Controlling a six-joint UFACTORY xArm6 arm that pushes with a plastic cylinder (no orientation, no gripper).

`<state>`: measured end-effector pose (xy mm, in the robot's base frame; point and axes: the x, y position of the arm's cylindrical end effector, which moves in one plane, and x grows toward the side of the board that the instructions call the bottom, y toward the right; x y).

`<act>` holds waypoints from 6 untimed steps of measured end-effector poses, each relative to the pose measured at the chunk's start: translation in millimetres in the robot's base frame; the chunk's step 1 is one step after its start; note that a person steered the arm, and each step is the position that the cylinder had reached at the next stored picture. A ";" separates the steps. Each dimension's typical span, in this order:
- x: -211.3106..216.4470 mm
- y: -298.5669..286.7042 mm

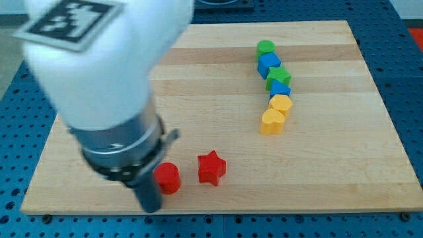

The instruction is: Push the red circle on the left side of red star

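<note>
Red circle block (168,177) sits just left of red star block (211,168), small gap. My tip (153,209), a bare rod holding nothing, touches circle's lower-left; only nudge gently, avoid bumping star.

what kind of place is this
Likely a robotics lab bench: a wooden board on a blue perforated table, small coloured blocks like the red star, and a fiducial tag on the arm.

The pale wooden desk (132,198) carried a red circle (168,178) near the view's bottom edge, with a red star (211,168) just beside it on the view's right. Toward the view's upper right ran a close chain: green circle (265,47), blue cube (269,64), green star (278,76), blue triangle (279,89), yellow hexagon (281,104), yellow heart (271,121).
</note>
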<state>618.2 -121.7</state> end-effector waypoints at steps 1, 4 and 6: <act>-1.2 -50.0; -25.7 -3.5; -27.8 11.7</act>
